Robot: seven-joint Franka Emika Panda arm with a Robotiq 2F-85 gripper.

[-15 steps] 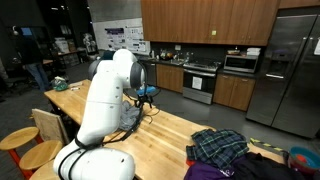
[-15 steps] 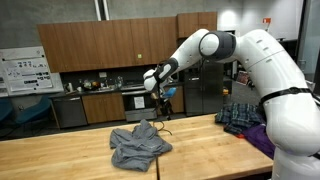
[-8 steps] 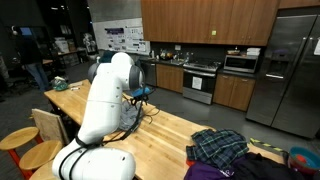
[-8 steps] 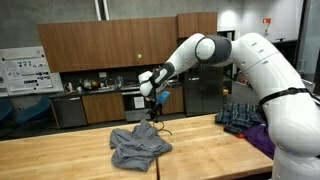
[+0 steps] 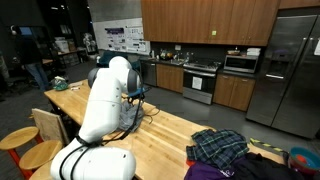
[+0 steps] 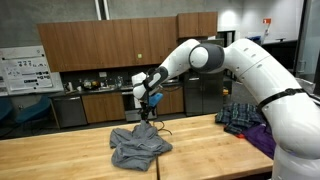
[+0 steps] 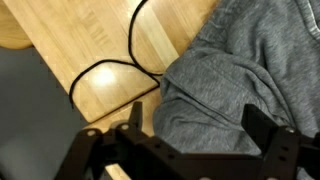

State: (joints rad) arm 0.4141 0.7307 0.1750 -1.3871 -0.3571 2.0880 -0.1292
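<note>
1. Claw (image 6: pixel 147 106) hangs above the bench (image 6: pixel 60 155), jaws spread wide: released, nothing btwn them.
2. Grey garment (image 6: pixel 138 146) lies crumpled on mid bench, right below claw. Claw is over its far edge, not touching.
3. Wrist view: claw (image 7: pixel 195 125) is low in frame, w/ grey garment (image 7: pixel 240 60) filling the right side and bare bench wood (image 7: pixel 90 40) on the left.
4. Black cable (image 7: pixel 100 72) loops on bench just beside garment's edge.
5. Plaid clothes pile (image 6: pixel 240 117) sits at right of bench, well apart from grey garment, w/ purple cloth (image 6: pixel 262 140) just near of it.
</note>
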